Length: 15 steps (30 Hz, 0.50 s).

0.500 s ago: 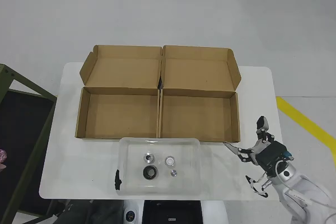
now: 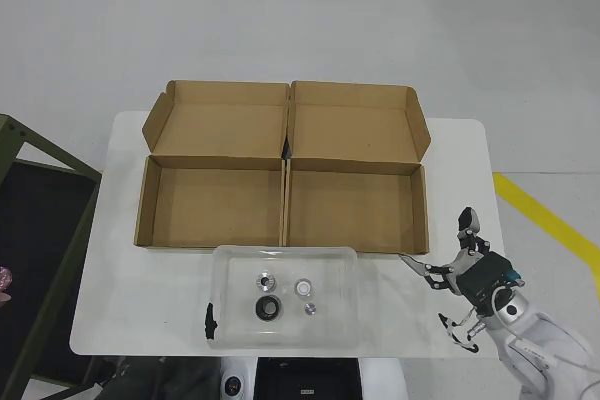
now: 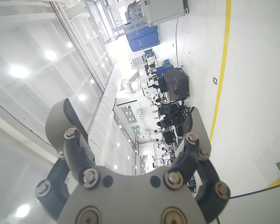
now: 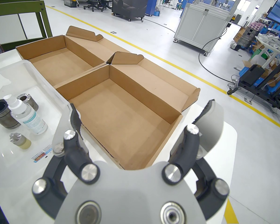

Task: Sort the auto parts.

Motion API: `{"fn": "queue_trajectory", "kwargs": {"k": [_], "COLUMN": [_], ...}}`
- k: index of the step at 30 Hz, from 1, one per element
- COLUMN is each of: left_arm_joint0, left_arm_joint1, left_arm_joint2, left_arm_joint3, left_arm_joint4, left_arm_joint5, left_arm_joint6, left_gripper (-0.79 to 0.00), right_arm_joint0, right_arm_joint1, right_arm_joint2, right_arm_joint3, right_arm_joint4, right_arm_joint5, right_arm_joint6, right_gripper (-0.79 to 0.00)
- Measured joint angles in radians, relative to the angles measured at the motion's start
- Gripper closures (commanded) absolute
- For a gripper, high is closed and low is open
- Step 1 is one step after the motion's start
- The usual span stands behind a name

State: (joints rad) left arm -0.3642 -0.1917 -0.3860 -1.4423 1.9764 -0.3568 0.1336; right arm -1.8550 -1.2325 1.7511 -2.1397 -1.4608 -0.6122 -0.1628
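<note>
White counter (image 2: 450, 150) is seen unchanged vs. half a sec ago: no item is shifted and no arm is displaced, so no progress on the sort is registered.

Nearest, the right gripper (image 4: 142, 115) is held just off the counter's near right corner. Its jaws are spread wide w/ nothing between them, aimed across the boxes. The left gripper (image 3: 130, 108) is likewise released and empty, and is pointed up at the ceiling lights and hall, away from the work.

Next out, the clear tray (image 2: 336, 320) is set at the counter's near edge. All 4 parts are kept inside it, apart from each other:
- black bearing (image 2: 269, 309) and small vial (image 2: 310, 309) on the near side
- steel bushing (image 2: 267, 281) and spray bottle (image 2: 304, 287) just behind

None is touched by a gripper.

Farther back, the left box (image 2: 215, 205) and right box (image 2: 355, 210) are placed side by side, walls touching, lids folded back. Nothing is seen on either floor.

Judgement: the sort is not yet begun. A first pick from the tray is still needed, and the right gripper is prob. better placed for it.
</note>
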Motion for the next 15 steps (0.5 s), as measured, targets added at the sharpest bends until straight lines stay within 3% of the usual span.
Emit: {"fn": "queue_trajectory", "kwargs": {"k": [15], "left_arm_joint0": [0.0], "left_arm_joint1": [0.0], "left_arm_joint2": [0.0], "left_arm_joint3": [0.0], "left_arm_joint4": [0.0], "left_arm_joint5": [0.0], "left_arm_joint6": [0.0], "left_gripper": [-0.785], "right_arm_joint0": [0.016], "right_arm_joint1": [0.004], "right_arm_joint2": [-0.018], "right_arm_joint3": [0.002], "right_arm_joint4": [0.016], "right_arm_joint5": [-0.028], "right_arm_joint6": [0.04], "right_gripper": [-0.785]}}
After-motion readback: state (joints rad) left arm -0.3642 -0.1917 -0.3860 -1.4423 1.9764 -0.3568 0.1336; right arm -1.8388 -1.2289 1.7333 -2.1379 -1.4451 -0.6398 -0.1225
